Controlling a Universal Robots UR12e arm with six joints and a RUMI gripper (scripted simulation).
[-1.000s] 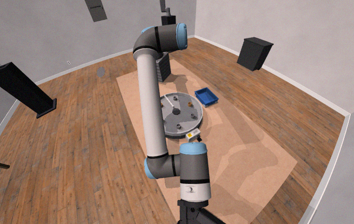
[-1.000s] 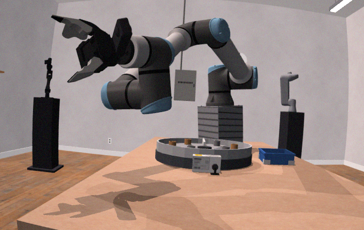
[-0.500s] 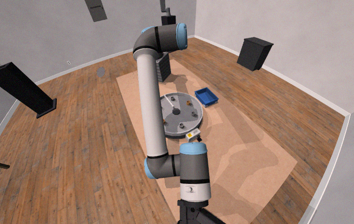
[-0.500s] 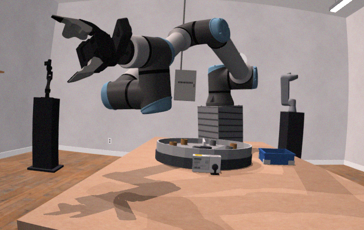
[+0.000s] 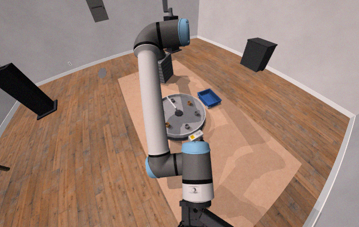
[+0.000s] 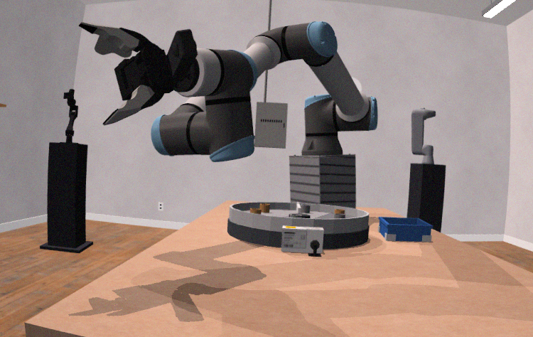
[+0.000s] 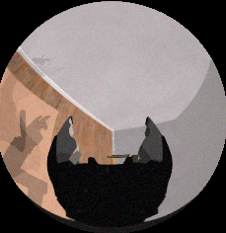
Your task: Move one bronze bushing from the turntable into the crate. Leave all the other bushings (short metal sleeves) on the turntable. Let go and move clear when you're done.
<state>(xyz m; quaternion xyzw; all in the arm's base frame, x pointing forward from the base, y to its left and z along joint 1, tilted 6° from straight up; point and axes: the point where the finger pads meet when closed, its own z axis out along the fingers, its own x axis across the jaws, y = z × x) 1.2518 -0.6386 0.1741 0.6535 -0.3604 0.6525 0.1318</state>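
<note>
Gripper (image 6: 116, 75) hangs high over the worktop's near-left side, jaws spread wide, nothing in them, aimed at the wall. Risk here: the turntable (image 5: 200, 118) carries grey bushings beside the bronze ones, so a descent could land on the wrong sleeve. Nearest bronze bushing (image 5: 167, 124) sits on the turntable mid-worktop, well below the gripper; the blue crate (image 5: 209, 97) waits beside it.

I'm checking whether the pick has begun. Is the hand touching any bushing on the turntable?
Apart. The exterior view shows the open hand raised high, off to one side of the turntable, with empty air between it and the bronze bushing.
</note>
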